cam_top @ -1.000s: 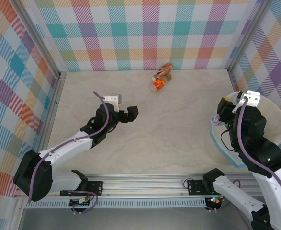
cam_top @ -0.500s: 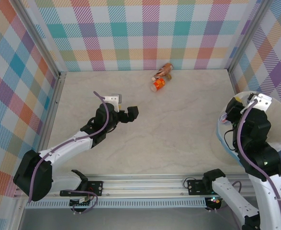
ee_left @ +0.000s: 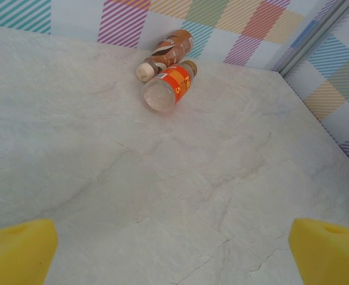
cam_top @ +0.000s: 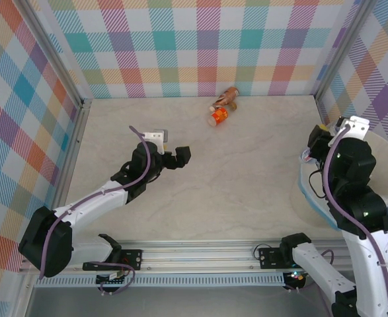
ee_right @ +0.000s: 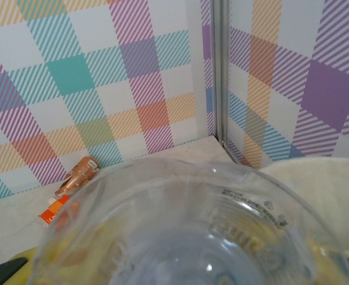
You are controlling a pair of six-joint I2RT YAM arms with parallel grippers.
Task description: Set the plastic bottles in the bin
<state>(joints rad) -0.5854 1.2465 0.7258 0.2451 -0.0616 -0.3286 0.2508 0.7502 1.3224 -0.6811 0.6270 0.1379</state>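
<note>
An orange-labelled bottle (cam_top: 218,115) and a brown bottle (cam_top: 231,96) lie together by the back wall; in the left wrist view the orange bottle (ee_left: 167,88) and the brown bottle (ee_left: 168,50) lie far ahead. My left gripper (cam_top: 178,157) is open over bare table, well short of them, its yellow fingertips (ee_left: 19,249) wide apart. My right gripper (cam_top: 311,146) is shut on a clear plastic bottle (ee_right: 186,231), held at the left rim of the cream-white bin (cam_top: 387,162). The bottle's base takes up the lower part of the right wrist view, with the bin (ee_right: 317,178) to its right.
Checked walls close in the table (cam_top: 246,191) on three sides, with metal corner posts (ee_right: 220,71). A metal rail (cam_top: 200,254) runs along the near edge. The bin's light blue band (cam_top: 310,205) faces the table's middle.
My right arm swung right over the bin's rim, then eased back left and farther away, still holding the clear bottle. The left arm and the two lying bottles stayed put.
</note>
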